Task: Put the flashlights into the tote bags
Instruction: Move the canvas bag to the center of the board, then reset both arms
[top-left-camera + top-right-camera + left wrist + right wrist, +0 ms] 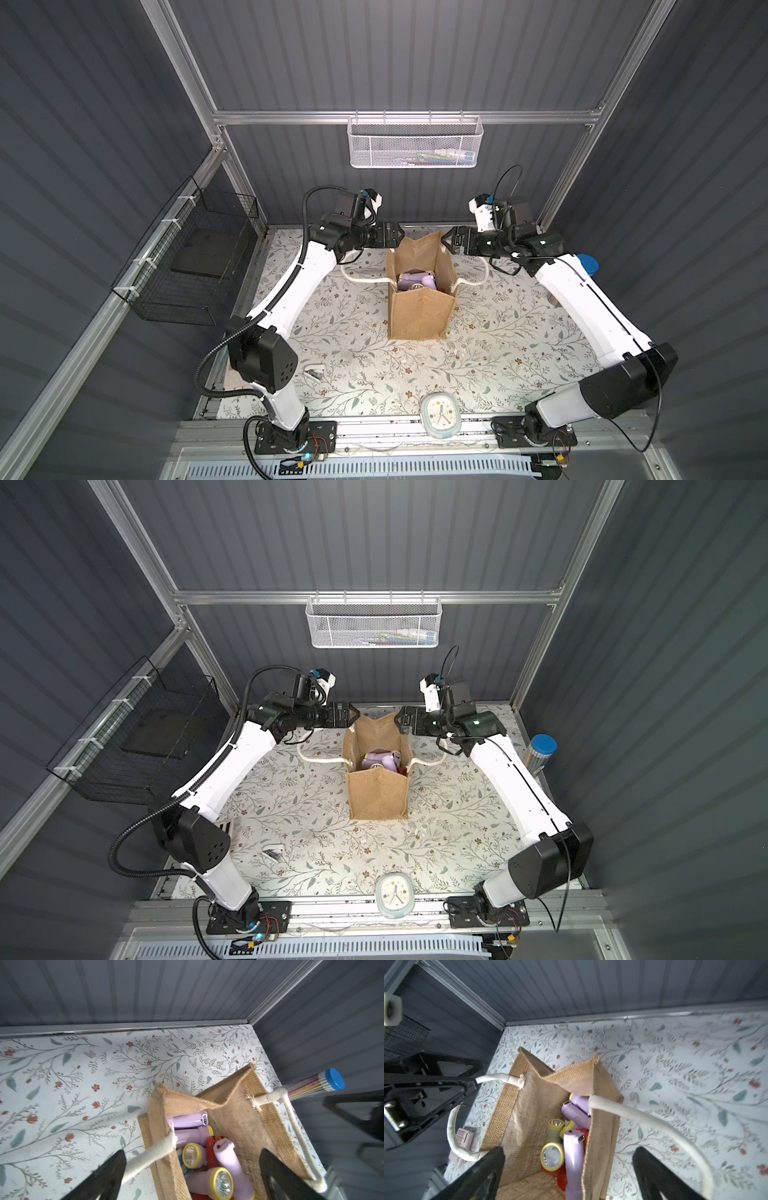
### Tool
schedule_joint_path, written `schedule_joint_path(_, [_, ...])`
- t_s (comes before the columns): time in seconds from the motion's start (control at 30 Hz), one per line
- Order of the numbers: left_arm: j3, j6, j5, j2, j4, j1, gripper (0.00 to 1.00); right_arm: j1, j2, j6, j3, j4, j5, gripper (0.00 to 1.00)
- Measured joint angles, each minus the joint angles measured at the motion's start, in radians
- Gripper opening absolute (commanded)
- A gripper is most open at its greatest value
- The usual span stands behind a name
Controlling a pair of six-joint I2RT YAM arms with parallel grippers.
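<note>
Lavender plastic flashlights [415,281] lie inside the tan burlap tote bag [419,320].
Left gripper [400,237] and right gripper [446,242] flank its rim, both spread wide.

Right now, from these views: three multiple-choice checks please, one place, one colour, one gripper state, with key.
1. The visible flashlights are: A) on the table beside the bag; B) inside the tote bag; C) in the white mesh basket.
2. The cap of the cylinder is: A) red; B) yellow; C) blue.
3. The left gripper and right gripper are: A) both open; B) both shut on rope handles; C) left shut on a flashlight.
Key: 1 B, both wrist views show them piled in the bag; 2 C, blue in a top view; 3 A, jaws stand wide apart in each wrist view.
</note>
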Motion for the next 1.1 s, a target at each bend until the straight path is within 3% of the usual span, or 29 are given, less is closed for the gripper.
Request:
schedule_joint_path(0.4, [0.002, 0.038, -0.108, 0.014, 0.022, 0.191, 1.00, -0.130, -0.073, -0.096, -0.148, 0.112, 0.165, 0.99])
schedule_joint_path(0.67, [-0.030, 0.091, -0.232, 0.015, 0.083, 0.205, 1.00, -0.242, -0.084, -0.131, -0.324, 0.244, 0.262, 0.99])
schedule_joint_path(0.8, [-0.125, 0.092, -0.244, 0.015, 0.158, 0.244, 1.00, -0.297, -0.113, -0.139, -0.482, 0.358, 0.292, 0.99])
schedule_joint_path(1.1, [-0.425, 0.073, -0.235, -0.018, 0.289, 0.422, 1.00, -0.460, -0.207, -0.138, -0.742, 0.616, 0.269, 0.99])
